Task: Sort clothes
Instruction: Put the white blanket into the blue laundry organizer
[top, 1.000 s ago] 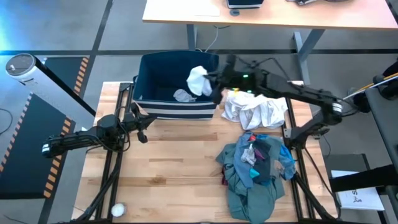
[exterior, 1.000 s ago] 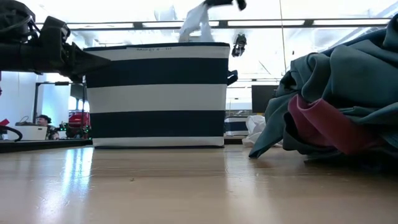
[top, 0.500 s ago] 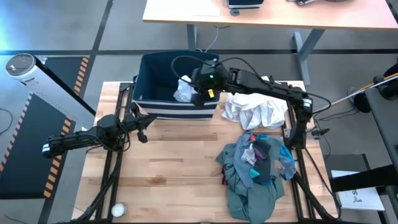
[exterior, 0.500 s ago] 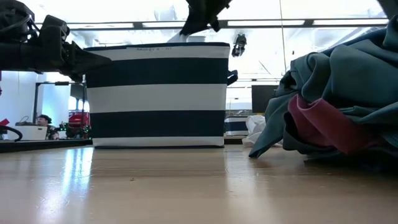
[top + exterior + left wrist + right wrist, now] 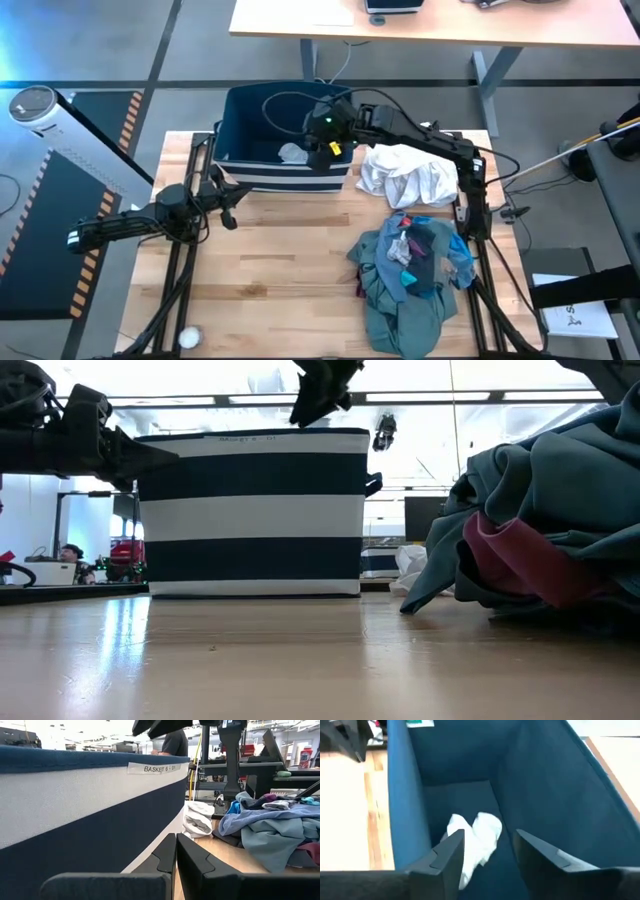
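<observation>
I am holding my right gripper (image 5: 322,140) over the navy striped bin (image 5: 232,108) at the upper middle of the high view, and its fingers (image 5: 451,854) are standing apart with nothing between them. Looking past them in the right wrist view, I am seeing a small white piece (image 5: 476,841) lying loose on the bin floor (crumpled, touching neither finger). In the high view that same piece (image 5: 293,153) is showing as a pale lump inside the bin, near its front wall and just left of my gripper.

My left gripper (image 5: 226,196) is waiting at the left of the high view, just in front of the bin's front left corner, with its fingers (image 5: 167,854) pressed together on nothing. In the left wrist view the bin's striped wall is filling the left side, with a label reading BASKET on its rim.

The rest of the clothes are lying on the wooden table (image 5: 280,270). A white garment (image 5: 410,174) is heaped just right of the bin. Below it, toward the lower right of the high view, a teal-green garment (image 5: 405,310) is spreading under a tangle of blue, grey and dark pieces (image 5: 415,245). In the low view a red piece (image 5: 520,565) is peeking out from the teal folds at the right.
</observation>
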